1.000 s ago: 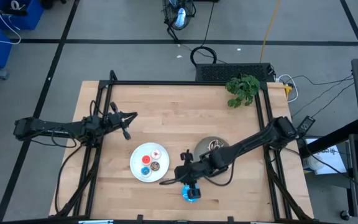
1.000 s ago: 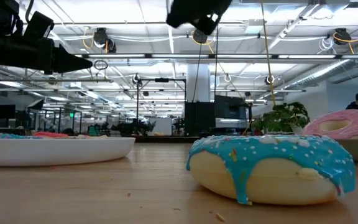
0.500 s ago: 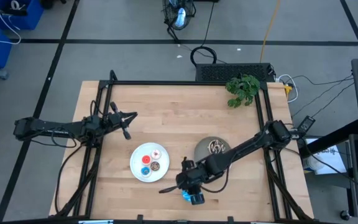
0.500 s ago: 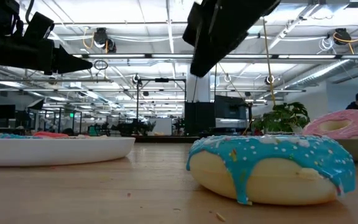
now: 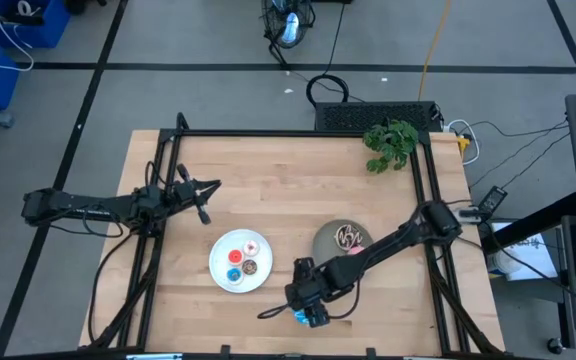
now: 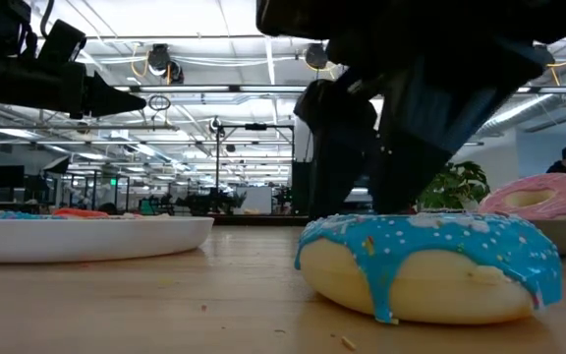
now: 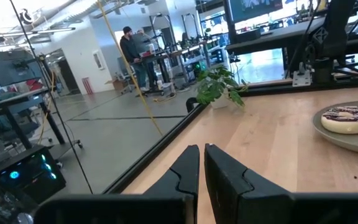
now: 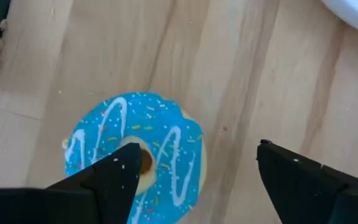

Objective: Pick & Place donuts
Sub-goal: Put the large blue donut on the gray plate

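Observation:
A blue sprinkled donut [image 5: 310,318] [image 8: 135,155] lies flat on the table near its front edge. My right gripper [image 5: 304,302] [image 8: 196,152] stands open just over it, pointing down: one finger shows over the donut's hole, the other beyond its rim over bare wood. Tiny donuts [image 5: 242,260] lie on the white plate [image 5: 218,250]. A dark brown drizzled donut [image 5: 348,236] [image 7: 347,118] and a pink donut [image 6: 543,197] lie on the grey plate [image 5: 326,240]. My left gripper [image 5: 205,208] [image 7: 201,152] waits shut at the table's left, above the wood. My right gripper comes at the blue donut from above, with the ring's side [image 8: 179,155] between its open fingers [image 8: 114,174]. Whether a finger touches the donut, I cannot tell. The donut rests flat on the table.
A green plant [image 5: 390,145] stands at the far right corner. Black frame rails [image 5: 298,133] run along the table's edges. Bare wood lies between the two plates and the far edge. A person stands far off in the room [image 7: 129,43].
My right gripper has moved down, from higher above the blue donut to just over it. The donut has stayed where it was.

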Motion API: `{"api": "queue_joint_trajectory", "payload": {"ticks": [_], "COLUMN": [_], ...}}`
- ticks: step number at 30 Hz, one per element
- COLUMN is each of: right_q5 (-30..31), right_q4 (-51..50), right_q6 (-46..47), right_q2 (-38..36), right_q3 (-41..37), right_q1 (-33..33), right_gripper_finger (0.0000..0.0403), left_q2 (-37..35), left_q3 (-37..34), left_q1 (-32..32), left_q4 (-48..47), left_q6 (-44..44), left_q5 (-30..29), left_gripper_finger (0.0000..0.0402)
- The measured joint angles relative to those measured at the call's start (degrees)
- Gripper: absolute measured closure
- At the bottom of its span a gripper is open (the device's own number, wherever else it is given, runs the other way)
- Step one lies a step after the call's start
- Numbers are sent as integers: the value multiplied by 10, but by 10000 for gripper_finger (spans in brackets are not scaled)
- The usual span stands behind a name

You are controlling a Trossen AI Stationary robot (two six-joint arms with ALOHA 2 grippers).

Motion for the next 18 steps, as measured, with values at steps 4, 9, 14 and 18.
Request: {"api": "queue_joint_trajectory", "payload": {"ticks": [4, 9, 14, 18], "right_q5": [-2, -20, -15, -12], "right_q4": [4, -6, -23, -19], "right_q6": [-5, -11, -32, -49], "right_q2": [15, 38, 50, 50], "right_q3": [1, 2, 4, 3], "right_q1": [0, 0, 1, 0], "right_gripper_finger": [104, 105, 105, 123], "left_q2": [0, 0, 0, 0], "left_q3": [0, 0, 0, 0], "left_q1": [0, 0, 0, 0], "left_q4": [0, 0, 0, 0], "left_q6": [0, 0, 0, 0], "left_q5": [-1, -1, -1, -1], "left_gripper_finger": [369, 369, 369, 369]}}
